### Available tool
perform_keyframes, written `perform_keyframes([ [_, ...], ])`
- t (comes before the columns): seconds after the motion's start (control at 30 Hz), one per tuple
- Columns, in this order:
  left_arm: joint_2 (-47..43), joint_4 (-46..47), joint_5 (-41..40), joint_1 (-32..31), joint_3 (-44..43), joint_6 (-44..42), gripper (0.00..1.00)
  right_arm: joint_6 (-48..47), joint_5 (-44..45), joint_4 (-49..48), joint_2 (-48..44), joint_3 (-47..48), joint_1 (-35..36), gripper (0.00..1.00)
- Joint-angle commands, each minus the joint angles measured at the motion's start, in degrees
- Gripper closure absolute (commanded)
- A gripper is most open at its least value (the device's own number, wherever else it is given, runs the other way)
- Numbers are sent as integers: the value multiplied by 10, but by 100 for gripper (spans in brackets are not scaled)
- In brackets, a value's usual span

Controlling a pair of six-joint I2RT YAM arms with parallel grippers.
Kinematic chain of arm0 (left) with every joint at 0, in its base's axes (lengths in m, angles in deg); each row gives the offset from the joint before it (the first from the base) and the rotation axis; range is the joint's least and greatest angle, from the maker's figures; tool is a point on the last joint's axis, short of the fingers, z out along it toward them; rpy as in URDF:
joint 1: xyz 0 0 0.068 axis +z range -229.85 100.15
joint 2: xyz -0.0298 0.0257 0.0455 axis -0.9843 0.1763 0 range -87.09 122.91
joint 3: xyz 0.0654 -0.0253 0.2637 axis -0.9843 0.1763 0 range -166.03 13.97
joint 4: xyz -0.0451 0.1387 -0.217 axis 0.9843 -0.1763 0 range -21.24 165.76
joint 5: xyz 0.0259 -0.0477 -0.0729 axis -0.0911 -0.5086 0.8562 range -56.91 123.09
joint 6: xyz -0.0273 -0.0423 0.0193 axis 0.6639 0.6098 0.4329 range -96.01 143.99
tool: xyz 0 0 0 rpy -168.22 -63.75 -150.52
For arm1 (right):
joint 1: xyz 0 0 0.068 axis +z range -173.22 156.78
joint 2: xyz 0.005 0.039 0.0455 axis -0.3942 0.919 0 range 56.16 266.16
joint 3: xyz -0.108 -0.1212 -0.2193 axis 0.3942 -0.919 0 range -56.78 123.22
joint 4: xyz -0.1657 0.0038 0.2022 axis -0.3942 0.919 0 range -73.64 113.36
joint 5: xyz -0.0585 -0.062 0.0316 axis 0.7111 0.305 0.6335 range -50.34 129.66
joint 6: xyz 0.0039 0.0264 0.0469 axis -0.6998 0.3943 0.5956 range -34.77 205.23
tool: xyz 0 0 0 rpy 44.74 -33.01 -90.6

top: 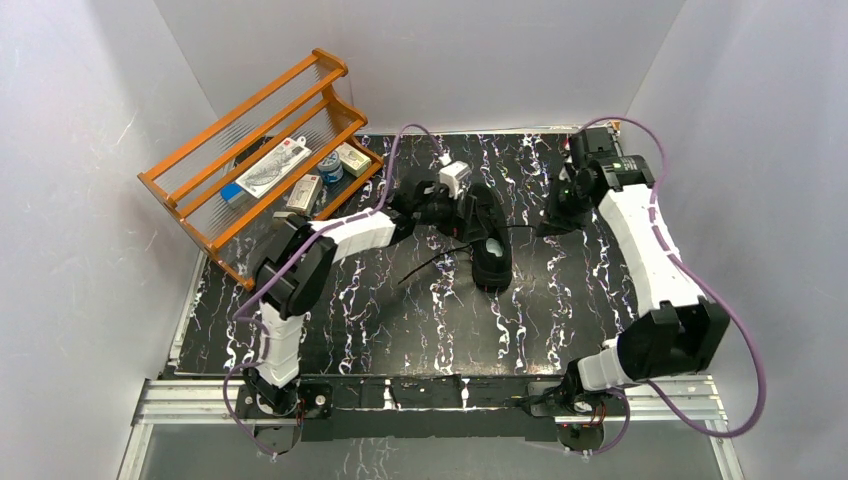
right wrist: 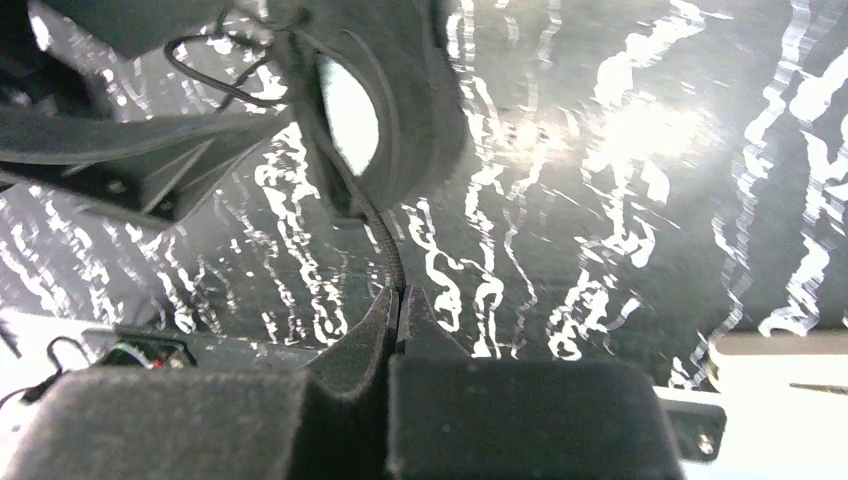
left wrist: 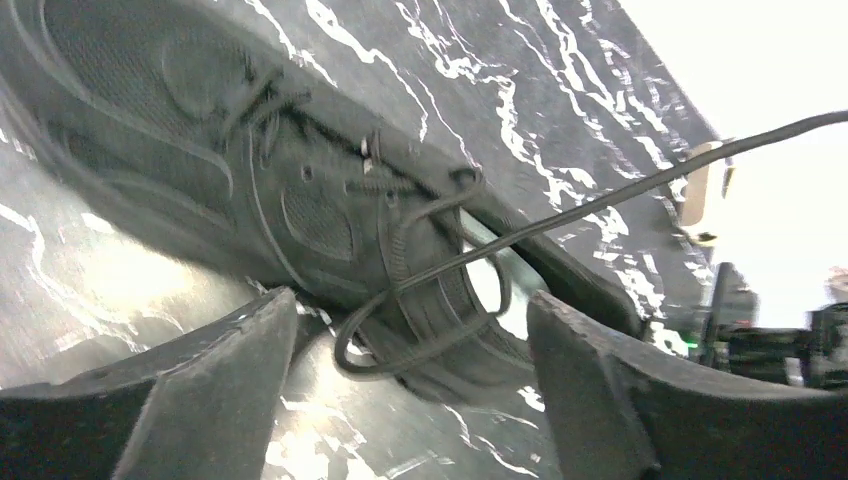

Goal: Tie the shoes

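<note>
The black sneaker point(top: 491, 252) lies mid-table on the black marbled top, its pale insole point(right wrist: 350, 100) showing. My right gripper point(top: 556, 214) is to its right, shut point(right wrist: 398, 296) on one black lace point(right wrist: 380, 230). That lace runs taut from the shoe point(left wrist: 650, 185). My left gripper point(top: 447, 203) is at the shoe's far left side. Its jaws are open point(left wrist: 410, 305) and empty, straddling the shoe's side point(left wrist: 300, 200) and a slack lace loop point(left wrist: 400, 345). Another lace end point(top: 425, 266) trails left on the table.
An orange wooden rack point(top: 262, 150) with several small packages stands at the back left. White walls enclose the table on three sides. The left gripper shows in the right wrist view point(right wrist: 130, 160), close beside the shoe.
</note>
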Motion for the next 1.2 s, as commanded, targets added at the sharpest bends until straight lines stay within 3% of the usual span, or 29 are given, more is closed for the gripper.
perform_keyframes([
  [0.0,-105,20,71,33,74,129,15,30,132,101,-25,24,-5,100],
  [0.2,-149,-17,64,58,135,138,21,35,243,115,-34,76,-10,100],
  [0.3,-138,-29,74,69,136,138,31,44,272,131,-14,118,-11,100],
  [0.4,-116,-37,85,71,124,120,32,36,324,133,-6,155,-11,100],
  [0.67,-23,110,171,69,98,179,31,8,302,114,28,211,-12,100],
  [0.83,23,139,190,60,65,200,30,-7,314,131,29,247,-12,100],
  [1.03,40,170,187,54,39,234,35,-55,177,121,19,290,-12,100],
  [1.17,31,175,192,54,36,248,39,-102,-63,83,3,300,-12,100],
])
